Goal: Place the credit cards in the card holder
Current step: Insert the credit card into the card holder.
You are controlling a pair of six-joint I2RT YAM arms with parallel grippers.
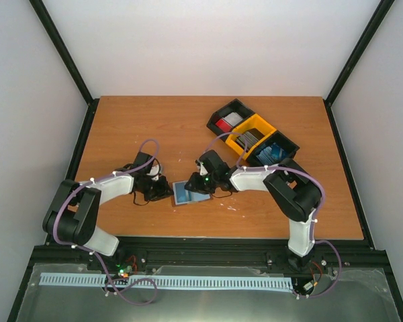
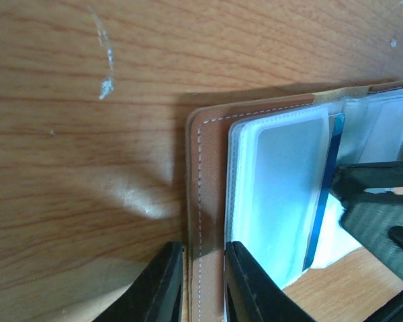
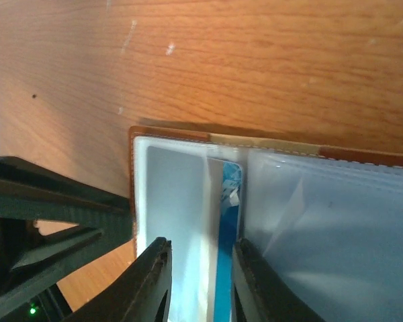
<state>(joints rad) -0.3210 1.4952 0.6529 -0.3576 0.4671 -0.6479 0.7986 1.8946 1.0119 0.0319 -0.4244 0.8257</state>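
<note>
I see my left arm (image 1: pixel 111 184) and right arm (image 1: pixel 255 180): white links, black joints, purple cables, black fingers (image 2: pixel 162 285).

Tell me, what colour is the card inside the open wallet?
The card is blue, clearest in the right wrist view.

The left hand (image 2: pixel 203 253) pinches the open card holder (image 2: pixel 205 168) by its brown edge, blue card (image 2: pixel 323 201) inside.

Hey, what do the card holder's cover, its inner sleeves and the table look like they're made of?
Cover: matte brown leather or imitation, judging by pale stitching along its edge. Sleeves: thin clear plastic, glossy and see-through. Table: wood grain, perhaps laminate.
</note>
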